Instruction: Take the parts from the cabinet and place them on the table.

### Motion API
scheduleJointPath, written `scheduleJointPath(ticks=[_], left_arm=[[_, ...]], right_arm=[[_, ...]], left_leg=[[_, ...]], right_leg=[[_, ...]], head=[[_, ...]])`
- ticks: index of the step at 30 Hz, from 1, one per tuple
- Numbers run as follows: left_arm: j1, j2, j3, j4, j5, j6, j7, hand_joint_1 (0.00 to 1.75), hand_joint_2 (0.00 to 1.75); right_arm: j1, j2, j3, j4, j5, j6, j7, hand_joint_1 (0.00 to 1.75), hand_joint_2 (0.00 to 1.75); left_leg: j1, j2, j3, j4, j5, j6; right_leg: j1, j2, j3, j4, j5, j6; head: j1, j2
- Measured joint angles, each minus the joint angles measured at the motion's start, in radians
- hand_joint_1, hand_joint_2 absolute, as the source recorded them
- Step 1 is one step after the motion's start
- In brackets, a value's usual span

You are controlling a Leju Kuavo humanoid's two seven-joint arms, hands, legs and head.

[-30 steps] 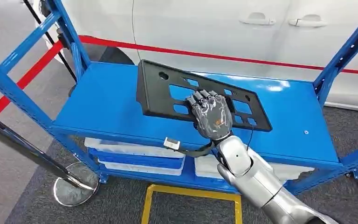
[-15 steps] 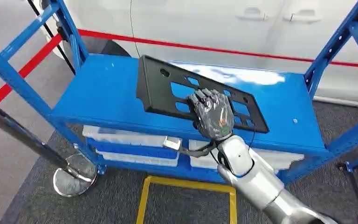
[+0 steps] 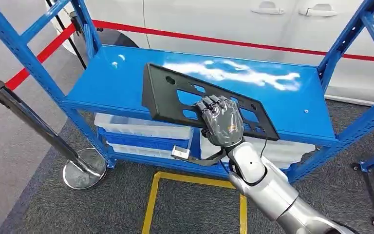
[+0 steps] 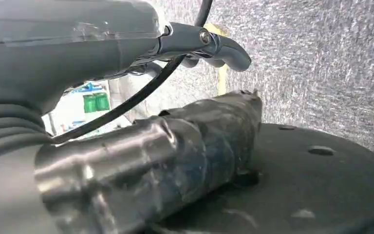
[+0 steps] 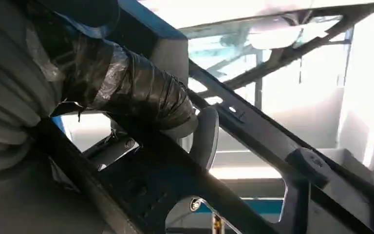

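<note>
The black panel (image 3: 204,100) is hanging tilted above the blue shelf (image 3: 126,78), the right hand (image 3: 222,120) gripping its near edge. That's the take-out step; next, I'd judge, carrying it clear of the uprights toward the table.

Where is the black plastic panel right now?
In the head view, the black plastic panel is centre frame, held tilted by the right robot hand above the front edge of the blue shelf.

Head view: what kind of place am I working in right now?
Probably a car plant or workshop floor. A blue steel rack holds parts bins, a white car stands behind a red barrier tape, and the right robot hand grips a black panel.
</note>
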Motion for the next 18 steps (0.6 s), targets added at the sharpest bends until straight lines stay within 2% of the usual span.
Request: scheduleJointPath(ticks=[1,2,3,4,5,6,7,8,9,10,11,12,13,14,17,18], left_arm=[[0.001,0.0,0.0,0.0,0.0,0.0,0.0,0.0,1.75],[0.002,0.0,0.0,0.0,0.001,0.0,0.0,0.0,1.75],[0.003,0.002,0.0,0.001,0.001,0.0,0.0,0.0,1.75],[0.003,0.001,0.0,0.001,0.002,0.0,0.001,0.0,1.75],[0.003,0.002,0.0,0.001,0.003,0.0,0.001,0.0,1.75],[0.002,0.003,0.0,0.001,0.006,0.001,0.001,0.0,1.75],[0.002,0.003,0.0,0.001,0.007,0.001,0.001,0.0,1.75],[0.003,0.003,0.0,0.001,0.008,0.001,0.0,0.0,1.75],[0.002,0.004,0.0,0.001,0.01,0.002,0.0,0.0,1.75],[0.002,0.004,0.0,0.001,0.01,0.003,0.0,0.0,1.75],[0.005,0.004,0.0,0.001,0.01,0.003,0.001,0.0,1.75],[0.006,0.004,0.0,0.001,0.01,0.003,0.001,0.0,1.75],[0.007,0.004,0.0,0.001,0.011,0.003,0.001,0.0,1.75],[0.007,0.006,0.0,0.001,0.011,0.003,0.001,0.0,1.75],[0.011,0.003,0.0,0.001,0.013,0.003,-0.001,0.0,1.75],[0.012,0.002,0.0,0.001,0.013,0.003,-0.001,0.0,1.75]], right_arm=[[0.0,0.0,0.001,-0.001,0.0,0.0,0.0,1.75,1.75],[-0.001,0.0,0.002,-0.001,0.0,0.0,0.0,1.75,1.75],[-0.003,0.0,0.002,-0.001,0.0,0.0,0.0,1.75,1.75],[-0.003,0.0,0.002,-0.002,0.0,0.001,0.0,1.75,1.75],[-0.004,0.0,0.003,-0.003,-0.001,0.002,0.0,1.75,1.75],[-0.004,0.0,0.003,-0.003,-0.004,0.002,-0.001,1.75,1.75],[-0.003,0.0,0.003,-0.003,-0.008,0.002,-0.002,1.75,1.75],[-0.003,0.0,0.003,-0.003,-0.014,0.002,-0.004,1.75,1.75],[-0.002,0.0,0.003,-0.003,-0.021,0.0,-0.01,1.75,1.75],[-0.002,0.0,0.004,-0.005,-0.033,-0.003,-0.018,1.75,1.75],[-0.001,0.0,0.004,-0.01,-0.047,-0.005,-0.026,1.75,1.75],[-0.001,0.0,0.004,-0.018,-0.061,-0.01,-0.037,1.75,1.75],[-0.001,0.0,0.004,-0.028,-0.071,-0.014,-0.047,1.75,1.75],[-0.001,-0.001,0.004,-0.037,-0.076,-0.02,-0.052,1.75,1.75],[0.001,-0.002,0.006,-0.054,-0.081,-0.023,-0.062,1.75,1.75],[0.002,-0.002,0.007,-0.056,-0.082,-0.023,-0.063,1.75,1.75]], left_leg=[[0.002,-0.012,-0.003,-0.005,0.012,-0.005],[0.0,-0.022,-0.008,-0.009,0.021,-0.013],[0.004,-0.016,-0.017,0.001,0.009,-0.015],[0.001,0.006,-0.03,0.031,-0.043,-0.02],[0.002,0.016,-0.046,0.091,-0.107,-0.026],[0.002,0.021,-0.062,0.163,-0.161,-0.03],[0.002,0.024,-0.075,0.238,-0.199,-0.034],[0.002,0.025,-0.077,0.289,-0.206,-0.036],[0.002,0.026,-0.061,0.299,-0.184,-0.036],[0.002,0.029,-0.03,0.273,-0.149,-0.034],[0.002,0.036,0.021,0.21,-0.115,-0.031],[0.002,0.06,0.09,0.116,-0.103,-0.026],[-0.001,0.096,0.148,0.036,-0.125,-0.021],[-0.011,0.102,0.185,-0.034,-0.144,-0.012],[-0.016,0.076,0.159,-0.042,-0.122,0.013],[-0.011,0.069,0.155,-0.053,-0.108,0.02]], right_leg=[[0.006,-0.008,-0.003,0.005,0.005,-0.007],[0.004,-0.02,-0.006,0.002,0.013,-0.017],[-0.004,-0.039,-0.015,-0.003,0.028,-0.031],[-0.002,-0.045,-0.027,-0.007,0.037,-0.041],[0.0,-0.058,-0.038,-0.007,0.048,-0.047],[0.003,-0.066,-0.05,-0.006,0.057,-0.049],[0.006,-0.077,-0.064,-0.005,0.066,-0.05],[0.009,-0.089,-0.078,-0.004,0.075,-0.05],[0.011,-0.1,-0.092,-0.001,0.084,-0.049],[0.013,-0.11,-0.104,0.001,0.091,-0.049],[0.014,-0.119,-0.116,0.002,0.099,-0.048],[0.016,-0.127,-0.122,0.002,0.107,-0.044],[0.02,-0.133,-0.125,0.003,0.112,-0.041],[0.021,-0.141,-0.128,0.004,0.118,-0.035],[0.017,-0.172,-0.128,-0.011,0.149,-0.02],[0.02,-0.171,-0.131,-0.013,0.15,-0.014]], head=[[-0.002,0.0],[-0.001,0.0],[-0.001,0.0],[-0.005,0.0],[-0.006,0.0],[-0.006,0.0],[-0.007,0.0],[-0.006,0.0],[-0.007,0.0],[-0.006,0.0],[-0.006,0.0],[-0.007,0.0],[-0.007,0.0],[-0.005,0.0],[-0.005,0.0],[-0.005,0.0]])
